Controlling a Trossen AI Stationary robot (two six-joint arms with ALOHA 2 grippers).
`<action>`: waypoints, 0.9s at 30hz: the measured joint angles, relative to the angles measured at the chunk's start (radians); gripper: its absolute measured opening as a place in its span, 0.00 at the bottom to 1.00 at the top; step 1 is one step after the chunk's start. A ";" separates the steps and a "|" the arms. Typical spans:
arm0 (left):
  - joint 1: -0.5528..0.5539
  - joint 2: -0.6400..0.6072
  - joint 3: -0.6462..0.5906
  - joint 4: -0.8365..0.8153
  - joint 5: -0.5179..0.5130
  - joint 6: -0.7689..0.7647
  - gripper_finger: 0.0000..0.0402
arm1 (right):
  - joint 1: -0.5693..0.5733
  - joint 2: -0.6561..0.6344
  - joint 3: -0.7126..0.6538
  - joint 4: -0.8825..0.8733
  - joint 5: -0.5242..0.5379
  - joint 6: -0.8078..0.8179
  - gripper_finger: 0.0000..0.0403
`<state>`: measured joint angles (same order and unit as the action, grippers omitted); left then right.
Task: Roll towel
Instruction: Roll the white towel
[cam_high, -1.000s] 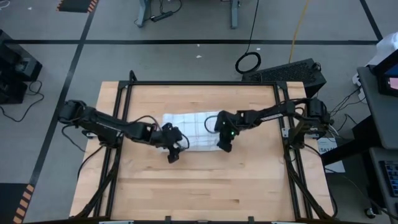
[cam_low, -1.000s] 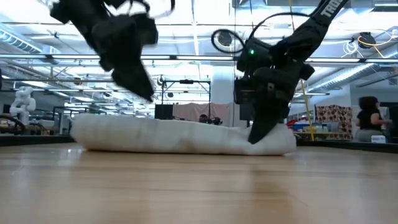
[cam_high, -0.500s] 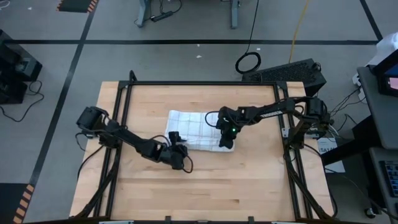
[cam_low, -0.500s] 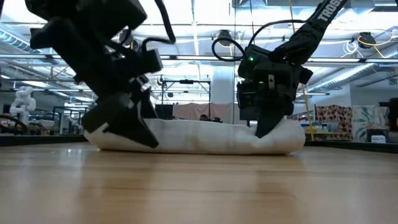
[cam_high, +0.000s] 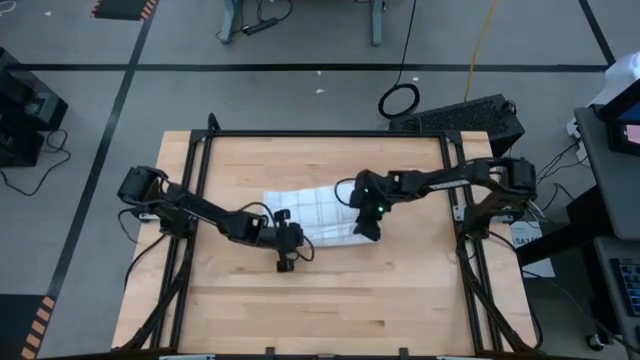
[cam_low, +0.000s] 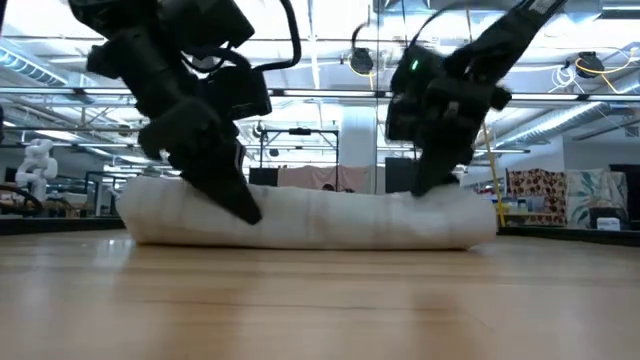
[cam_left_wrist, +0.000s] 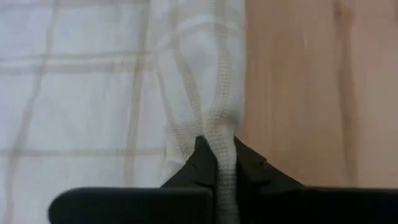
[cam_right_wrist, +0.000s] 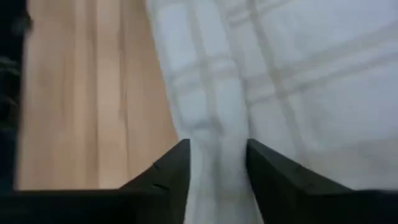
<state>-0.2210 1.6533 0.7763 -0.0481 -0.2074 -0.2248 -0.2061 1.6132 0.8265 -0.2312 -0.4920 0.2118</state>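
Centrally on the wooden table (cam_high: 330, 300) lies the towel (cam_high: 318, 216), a white cloth with thin grey check lines, gathered into a low, soft bundle that runs left to right. From table height it reads as a long, rounded white mound (cam_low: 310, 222) resting flat on the wood.

At its left end, near the front edge, the left gripper (cam_high: 287, 238) has its two dark fingers pressed together on a narrow pinched ridge of towel fabric (the wrist camera shows the fold squeezed between the fingertips (cam_left_wrist: 219, 167), with bare wood just beside it).

At the right end, the right gripper (cam_high: 368, 226) reaches down onto the cloth from the table's right side. Its fingers (cam_right_wrist: 171, 171) stand a little apart, with a bunched ridge of towel filling the gap between them, as they release that thicker fold.

Both dark arms stretch inward from the table's side rails, meeting at the towel's two ends.
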 joint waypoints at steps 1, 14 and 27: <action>0.011 -0.007 0.000 -0.002 0.028 -0.011 0.04 | 0.018 -0.028 0.000 -0.026 0.039 -0.029 0.36; 0.206 -0.028 0.004 -0.132 0.305 -0.176 0.04 | 0.455 -0.083 -0.035 0.083 0.725 -0.169 0.58; 0.227 -0.027 0.003 -0.144 0.349 -0.158 0.12 | 0.311 0.084 -0.035 0.156 0.699 -0.200 0.62</action>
<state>0.0063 1.6268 0.7791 -0.1917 0.1413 -0.3828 0.1049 1.6971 0.7915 -0.0756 0.2068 0.0113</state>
